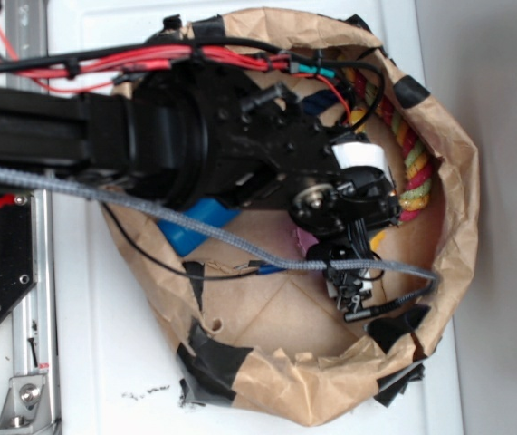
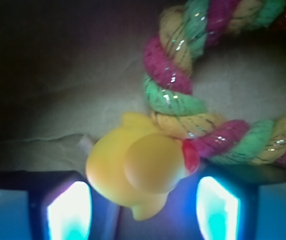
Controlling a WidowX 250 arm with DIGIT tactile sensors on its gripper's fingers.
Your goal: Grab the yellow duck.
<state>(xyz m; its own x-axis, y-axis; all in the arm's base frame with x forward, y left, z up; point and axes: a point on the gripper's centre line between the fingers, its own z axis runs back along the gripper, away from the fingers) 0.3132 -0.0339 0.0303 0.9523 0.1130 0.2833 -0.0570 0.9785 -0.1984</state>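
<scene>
the yellow duck [image 2: 137,172] sits between the released gripper [image 2: 143,212] pads, beak against the rope ring [image 2: 183,100].

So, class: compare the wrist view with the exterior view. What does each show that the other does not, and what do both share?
Only the wrist view shows the yellow duck clearly, lying between the open gripper's fingers and beside the rope ring. Only the exterior view shows the brown paper basin with black tape, the blue object and the robot arm over it; the duck is mostly hidden there. Both show the rope ring and the paper floor.
</scene>
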